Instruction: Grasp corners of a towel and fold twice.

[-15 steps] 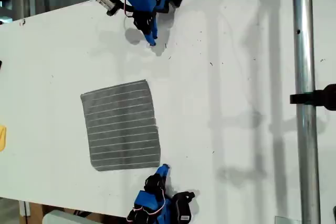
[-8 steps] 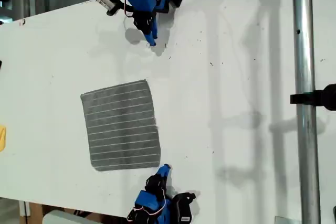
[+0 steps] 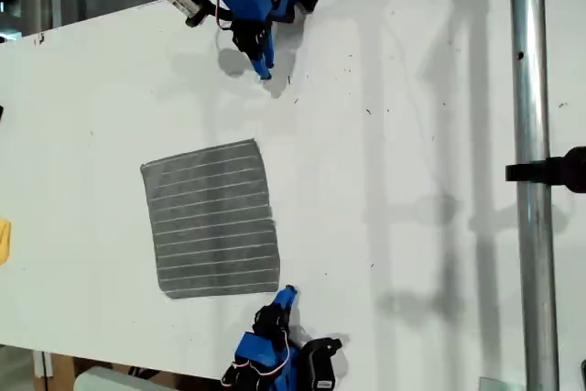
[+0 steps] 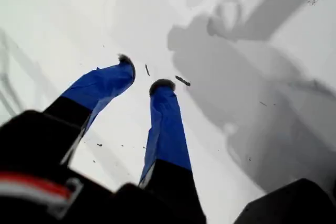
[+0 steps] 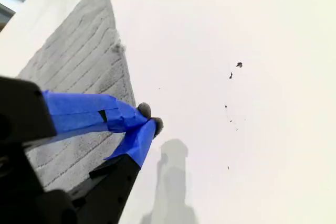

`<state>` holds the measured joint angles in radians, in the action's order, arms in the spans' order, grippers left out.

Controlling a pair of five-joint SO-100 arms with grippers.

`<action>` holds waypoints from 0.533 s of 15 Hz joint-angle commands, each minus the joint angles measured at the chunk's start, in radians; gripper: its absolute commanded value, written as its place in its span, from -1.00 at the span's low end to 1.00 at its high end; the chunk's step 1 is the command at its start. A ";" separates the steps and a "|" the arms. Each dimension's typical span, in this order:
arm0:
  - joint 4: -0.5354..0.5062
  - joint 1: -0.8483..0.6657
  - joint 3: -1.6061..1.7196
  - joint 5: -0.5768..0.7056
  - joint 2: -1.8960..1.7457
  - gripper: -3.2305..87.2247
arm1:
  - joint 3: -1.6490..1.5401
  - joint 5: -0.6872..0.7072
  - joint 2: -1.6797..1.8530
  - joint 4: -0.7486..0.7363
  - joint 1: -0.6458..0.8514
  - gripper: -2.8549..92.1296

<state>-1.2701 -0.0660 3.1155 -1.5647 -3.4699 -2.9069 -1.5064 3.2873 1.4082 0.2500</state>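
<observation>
The grey towel point(image 3: 212, 219) with thin pale stripes lies flat on the white table point(image 3: 385, 180), left of centre in the exterior view. All of its corners rest on the table, among them one point(image 3: 255, 142) toward the top arm and one point(image 3: 277, 285) toward the bottom arm. My first gripper point(image 3: 265, 70) is on the top arm and hovers over bare table, well clear of the cloth; its blue fingers point(image 4: 165, 124) stand slightly apart, open and empty. My second gripper point(image 3: 288, 293) is shut on nothing, its tips point(image 5: 149, 121) touching just beside the towel point(image 5: 79, 72) edge.
A small yellow object point(image 3: 3, 240) sits at the exterior view's left edge. A metal pole point(image 3: 529, 89) with a black clamp point(image 3: 554, 171) runs down the exterior view's right side. Dark specks point(image 4: 182, 80) dot the table near my first gripper.
</observation>
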 commanded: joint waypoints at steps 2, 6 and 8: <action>-0.008 0.009 0.003 -0.006 -0.006 -0.99 | 0.026 0.011 -0.003 -0.071 -0.025 -0.94; -0.015 -0.029 0.005 -0.046 -0.006 -0.99 | 0.031 0.011 -0.003 -0.041 -0.054 -0.95; -0.021 -0.040 0.005 -0.046 -0.006 -0.99 | 0.031 0.009 -0.003 -0.037 -0.054 -0.95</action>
<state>-1.2855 -0.0905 3.1155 -1.6015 -3.4699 -2.9069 -1.5064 3.2873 1.3668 0.2071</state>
